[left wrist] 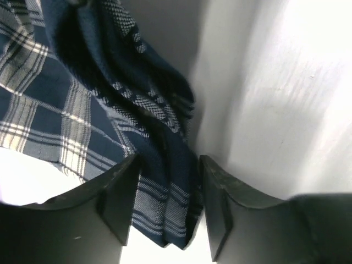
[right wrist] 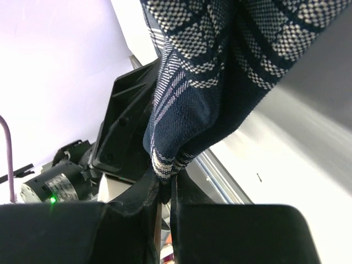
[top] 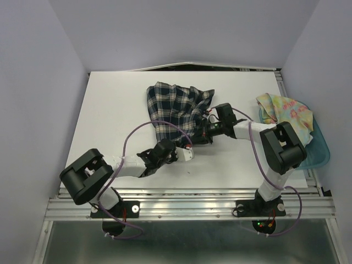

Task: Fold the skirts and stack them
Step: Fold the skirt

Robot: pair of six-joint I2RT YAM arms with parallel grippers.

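The dark plaid skirt (top: 176,107) lies bunched on the white table (top: 110,121), its near right part lifted. My right gripper (top: 205,127) is shut on a corner of its hem (right wrist: 165,165), and the cloth (right wrist: 220,66) hangs down from the pinch. My left gripper (top: 183,147) sits at the skirt's near edge. In the left wrist view its fingers (left wrist: 124,192) stand apart around a hanging fold of the plaid cloth (left wrist: 165,209), which nearly fills the gap. The pastel flower-print skirt (top: 286,113) is heaped in the bin at the right.
A translucent teal bin (top: 320,151) stands at the table's right edge under the flowered skirt. The left gripper's black body (right wrist: 126,126) is close beside the right gripper's pinch. Grey walls enclose the table on the left, back and right.
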